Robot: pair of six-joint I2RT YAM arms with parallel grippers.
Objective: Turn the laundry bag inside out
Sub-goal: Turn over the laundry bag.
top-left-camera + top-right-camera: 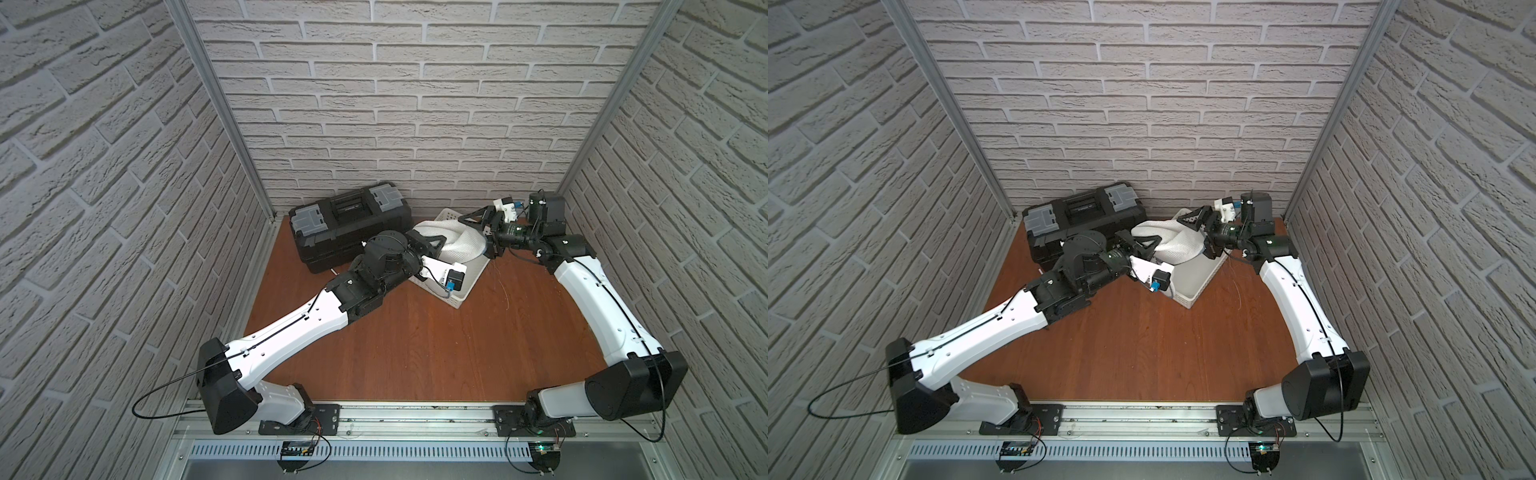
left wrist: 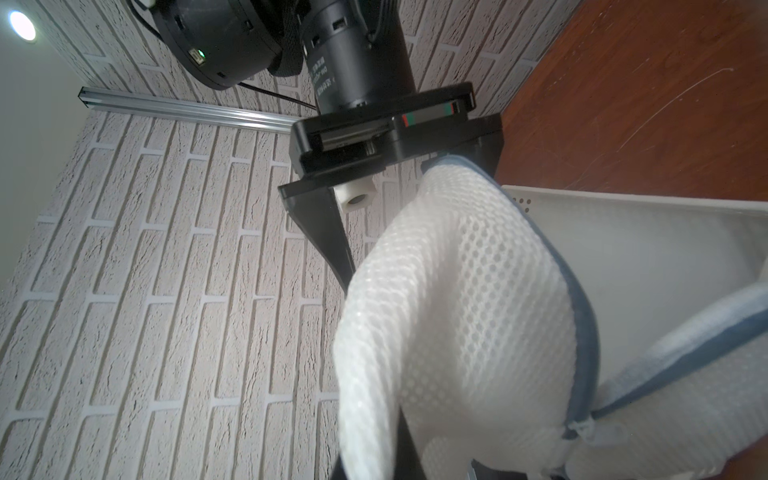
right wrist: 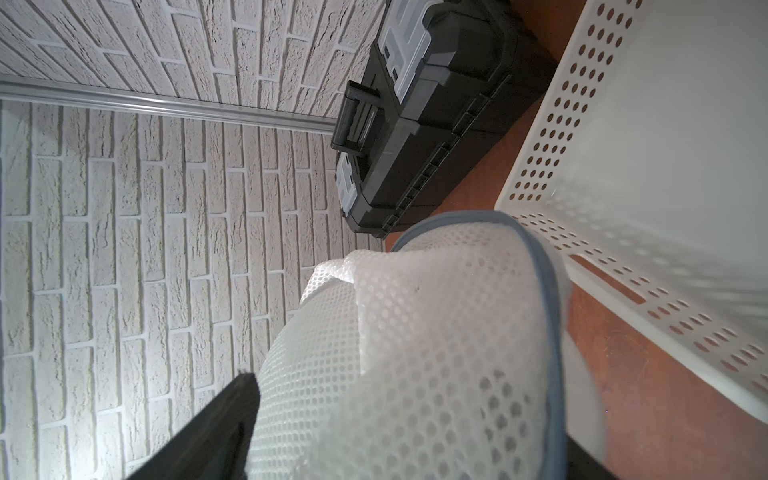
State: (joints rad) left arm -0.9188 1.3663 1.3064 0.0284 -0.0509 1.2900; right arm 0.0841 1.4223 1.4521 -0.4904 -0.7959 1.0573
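Note:
The laundry bag (image 1: pixel 453 241) (image 1: pixel 1177 241), white mesh with grey piping, hangs from my left gripper above the white basket (image 1: pixel 465 291). My left gripper (image 1: pixel 434 245) (image 1: pixel 1148 245) is shut on the bag's left end; in the left wrist view the mesh (image 2: pixel 457 311) folds over its fingers and hides the tips. My right gripper (image 1: pixel 473 235) (image 1: pixel 1194 235) stands open at the bag's right end, its fingers (image 3: pixel 220 415) wide apart with the mesh (image 3: pixel 415 353) bulging between them.
A black toolbox (image 1: pixel 349 224) (image 3: pixel 428 124) with grey latches lies against the back wall, left of the perforated basket (image 3: pixel 582 124). Brick-patterned walls close in three sides. Bare wooden tabletop (image 1: pixel 415 340) stretches toward the front rail.

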